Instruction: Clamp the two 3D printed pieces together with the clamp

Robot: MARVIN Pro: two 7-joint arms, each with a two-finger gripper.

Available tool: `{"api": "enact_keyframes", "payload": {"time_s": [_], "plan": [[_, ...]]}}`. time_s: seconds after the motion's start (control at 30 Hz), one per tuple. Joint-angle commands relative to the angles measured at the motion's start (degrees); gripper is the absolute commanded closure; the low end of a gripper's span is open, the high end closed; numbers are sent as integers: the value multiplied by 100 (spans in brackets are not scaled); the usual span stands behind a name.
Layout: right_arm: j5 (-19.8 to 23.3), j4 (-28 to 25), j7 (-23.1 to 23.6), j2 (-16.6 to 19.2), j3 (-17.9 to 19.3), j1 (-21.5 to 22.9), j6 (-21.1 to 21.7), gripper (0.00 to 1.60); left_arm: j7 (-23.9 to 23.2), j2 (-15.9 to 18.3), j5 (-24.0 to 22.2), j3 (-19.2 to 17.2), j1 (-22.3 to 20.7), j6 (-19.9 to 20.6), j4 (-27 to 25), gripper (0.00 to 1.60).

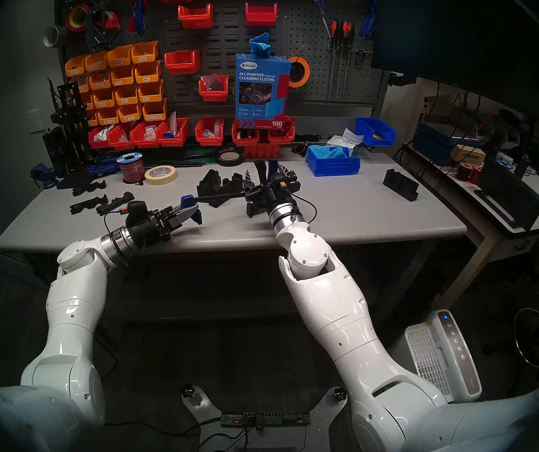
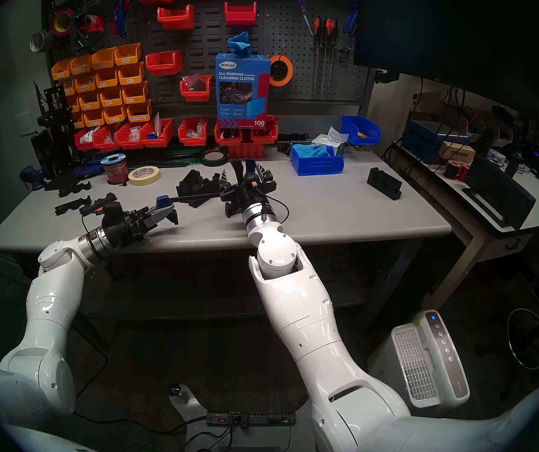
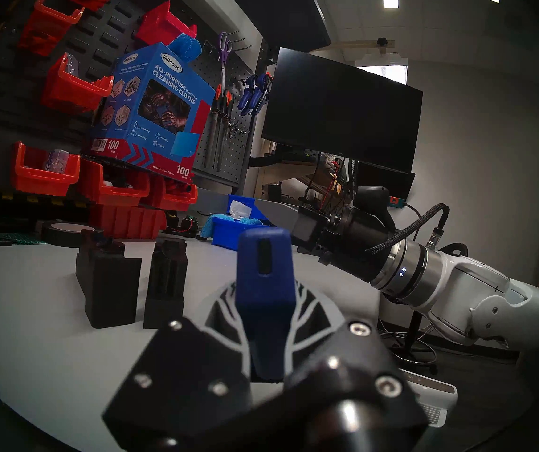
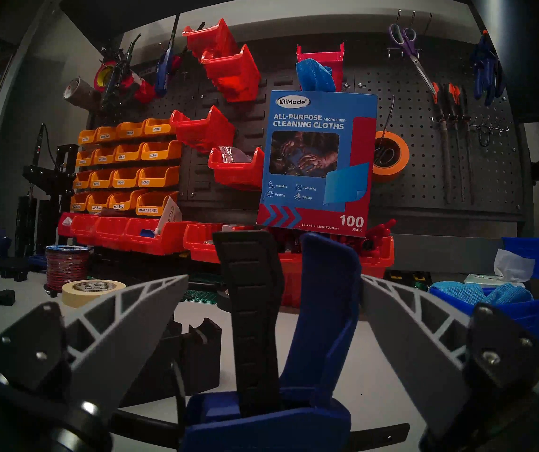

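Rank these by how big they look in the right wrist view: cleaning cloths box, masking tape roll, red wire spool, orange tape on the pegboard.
1. Cleaning cloths box, clearly largest.
2. Masking tape roll, wider because it lies nearer the camera.
3. Red wire spool and orange tape look about alike; I would not rank them.

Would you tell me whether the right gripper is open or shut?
Open: the right gripper has its grey fingers spread either side of the clamp's handle.

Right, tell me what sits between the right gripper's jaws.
In the right wrist view, the black trigger and blue handle of the clamp stand upright between the open jaws of the right gripper.
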Motion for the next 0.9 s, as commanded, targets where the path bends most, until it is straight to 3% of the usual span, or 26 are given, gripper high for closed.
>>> {"api": "enact_keyframes", "payload": {"time_s": [0.0,0.37,0.6,0.87], "plan": [[22,-452,76,-134,-249,73,233,0,-10,-31,-76,-21,-219,9,-133,160],[58,-631,-12,-156,-403,75,688,0,-24,-48,-45,-50,-226,11,-129,160],[84,-451,-148,-174,-423,92,1090,0,-34,-63,-26,-70,-231,19,-131,160],[302,-333,-275,-172,-490,107,1229,0,-42,-77,-4,-92,-234,25,-134,160]]}}
